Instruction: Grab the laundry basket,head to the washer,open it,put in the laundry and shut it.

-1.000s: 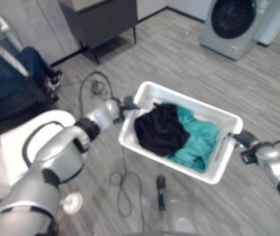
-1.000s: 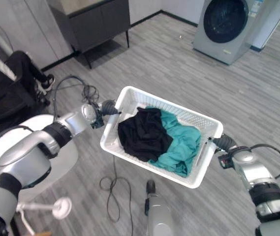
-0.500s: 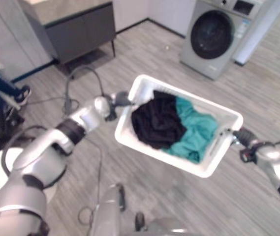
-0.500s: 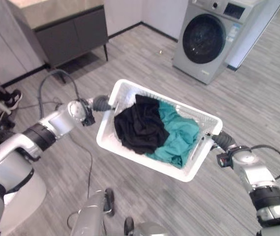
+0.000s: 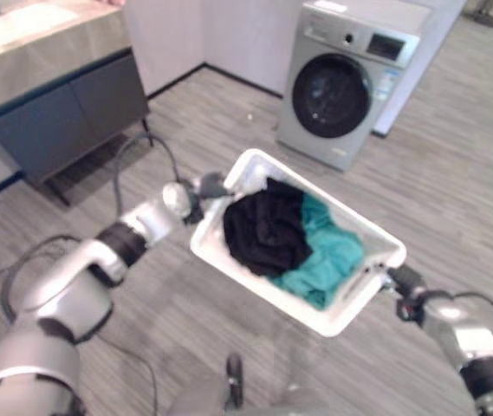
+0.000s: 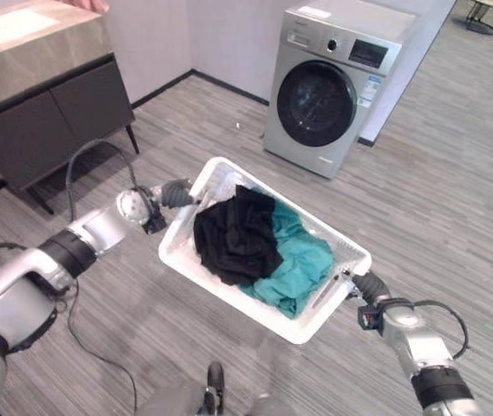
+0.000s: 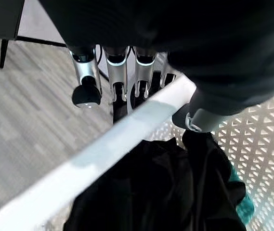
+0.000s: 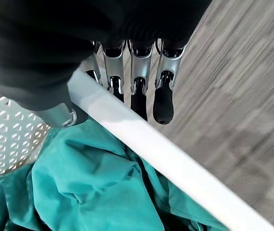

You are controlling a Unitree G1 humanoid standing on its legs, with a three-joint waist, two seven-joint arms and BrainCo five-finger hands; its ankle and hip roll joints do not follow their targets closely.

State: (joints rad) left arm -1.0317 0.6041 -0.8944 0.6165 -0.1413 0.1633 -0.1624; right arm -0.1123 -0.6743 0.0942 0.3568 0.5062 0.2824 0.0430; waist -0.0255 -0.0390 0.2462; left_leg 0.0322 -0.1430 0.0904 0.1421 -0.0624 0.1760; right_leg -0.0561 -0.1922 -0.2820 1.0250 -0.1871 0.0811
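Carried object: white perforated plastic laundry basket (image 6: 328,299), held in the air between both hands, above the grey wood-plank floor (image 6: 454,217).
Contents: crumpled black garment (image 6: 233,234) toward the left hand's end, teal garment (image 6: 294,264) touching it toward the right hand's end.
Left hand (image 7: 127,72): fingers curled over the basket's rim from outside, thumb inside; gripping the rim.
Right hand (image 8: 137,82): same clamp on the opposite rim.
Destination: silver-grey front-loading washer (image 6: 328,87) with round dark door, closed, well ahead of the basket.
Step in hand: carrying toward the washer.
Technique: probably best to keep both rims level and both grips firm, so the laundry stays in.
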